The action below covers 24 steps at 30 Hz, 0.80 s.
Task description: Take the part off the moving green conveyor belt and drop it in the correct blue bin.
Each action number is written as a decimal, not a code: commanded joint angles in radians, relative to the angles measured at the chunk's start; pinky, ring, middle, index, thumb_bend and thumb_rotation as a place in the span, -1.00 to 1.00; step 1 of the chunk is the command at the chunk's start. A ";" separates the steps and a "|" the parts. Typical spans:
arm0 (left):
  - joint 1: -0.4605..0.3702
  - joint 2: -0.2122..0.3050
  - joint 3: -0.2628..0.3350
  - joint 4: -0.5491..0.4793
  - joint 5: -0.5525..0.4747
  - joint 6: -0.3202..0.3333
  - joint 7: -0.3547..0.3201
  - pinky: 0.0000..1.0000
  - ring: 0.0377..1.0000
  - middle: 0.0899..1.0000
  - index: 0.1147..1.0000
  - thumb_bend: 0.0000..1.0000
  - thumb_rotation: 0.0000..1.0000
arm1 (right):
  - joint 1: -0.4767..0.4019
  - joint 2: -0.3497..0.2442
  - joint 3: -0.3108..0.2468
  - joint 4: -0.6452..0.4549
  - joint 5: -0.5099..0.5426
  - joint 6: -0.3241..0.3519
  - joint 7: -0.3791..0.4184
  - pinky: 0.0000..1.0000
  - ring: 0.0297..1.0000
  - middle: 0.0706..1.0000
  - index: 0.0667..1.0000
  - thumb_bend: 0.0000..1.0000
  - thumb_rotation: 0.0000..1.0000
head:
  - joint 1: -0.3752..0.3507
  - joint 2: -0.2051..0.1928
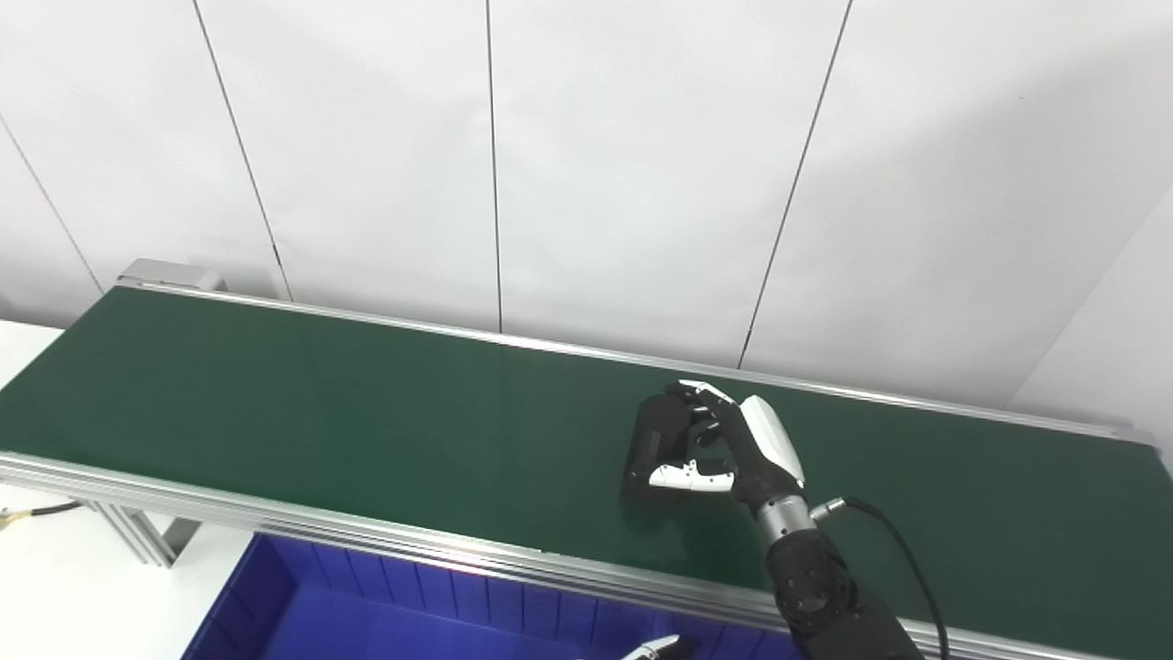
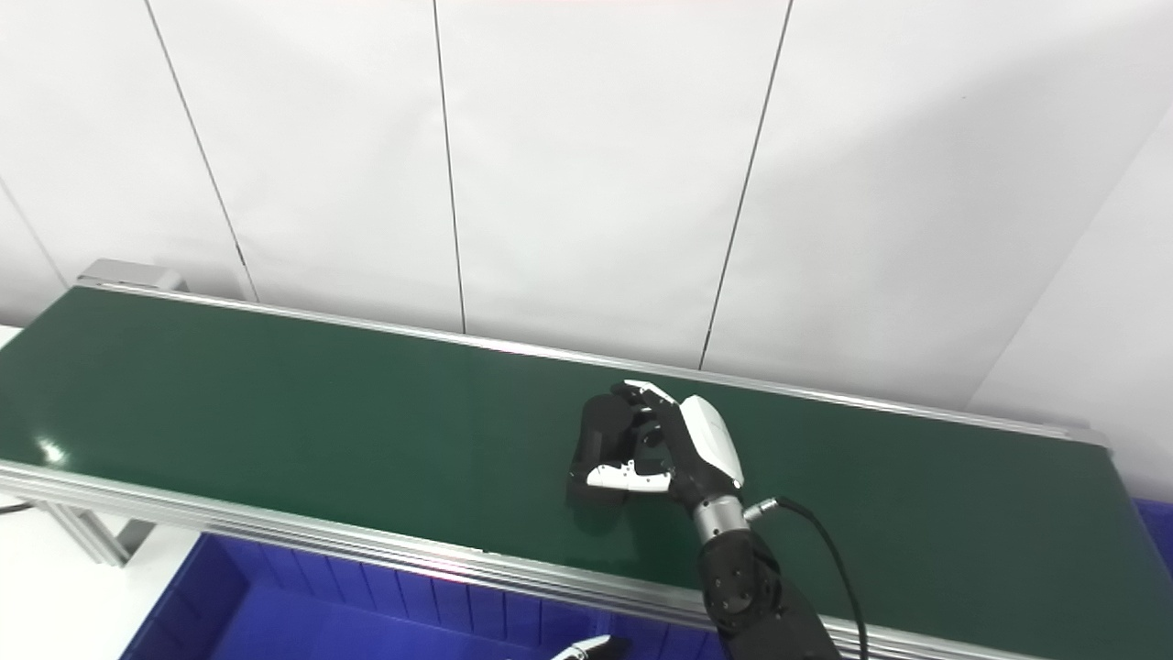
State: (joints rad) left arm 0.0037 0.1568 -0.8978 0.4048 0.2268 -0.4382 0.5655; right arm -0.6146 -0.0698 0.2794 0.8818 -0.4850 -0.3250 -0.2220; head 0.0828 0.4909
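Observation:
A black, oblong part (image 1: 656,438) lies on the green conveyor belt (image 1: 321,412), right of the middle. My right hand (image 1: 744,451) is over the belt with its fingers curled over the part's far end and its thumb against the near end, shut on it. Whether the part is lifted off the belt I cannot tell. Of my left hand (image 1: 654,649) only a white fingertip shows at the bottom edge, above the blue bin (image 1: 367,614); its state is hidden.
The belt's aluminium rails (image 1: 385,539) run along its near and far sides. The blue bin sits below the near rail. A sliver of another blue bin (image 2: 1162,536) shows at the far right. White wall panels (image 1: 586,165) stand behind the belt.

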 commanded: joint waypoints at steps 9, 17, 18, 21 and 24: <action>-0.003 -0.006 0.012 -0.029 0.007 -0.032 -0.007 0.67 0.66 0.67 0.66 0.69 0.89 | -0.050 0.010 -0.008 0.001 0.026 -0.022 -0.016 -0.43 -0.35 -0.23 -0.02 0.04 -1.00 | -0.002 0.005; -0.005 -0.008 0.014 -0.026 0.007 -0.032 -0.005 0.66 0.65 0.65 0.65 0.69 0.89 | -0.044 0.002 0.007 -0.006 0.011 -0.007 -0.020 -0.54 -0.46 -0.29 -0.05 0.04 -1.00 | -0.006 0.005; -0.004 -0.008 0.014 -0.025 0.007 -0.032 -0.003 0.67 0.65 0.65 0.65 0.69 0.89 | -0.041 0.001 0.008 -0.011 0.009 -0.003 -0.019 -0.53 -0.45 -0.28 -0.05 0.04 -1.00 | -0.006 0.005; -0.006 -0.010 0.013 -0.023 0.007 -0.032 0.000 0.67 0.65 0.64 0.65 0.69 0.89 | -0.028 -0.009 0.017 -0.030 -0.004 0.002 -0.020 -0.55 -0.47 -0.29 -0.05 0.04 -1.00 | -0.017 0.012; -0.008 -0.011 0.011 -0.021 0.017 -0.032 0.007 0.68 0.65 0.64 0.65 0.69 0.90 | -0.015 -0.022 0.030 -0.052 -0.022 -0.005 -0.021 -0.53 -0.46 -0.28 -0.05 0.04 -1.00 | -0.070 0.028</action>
State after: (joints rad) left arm 0.0072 0.1566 -0.8906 0.4043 0.2274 -0.4382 0.5626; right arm -0.6083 -0.0910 0.3011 0.8654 -0.4972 -0.3235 -0.2364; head 0.0128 0.5183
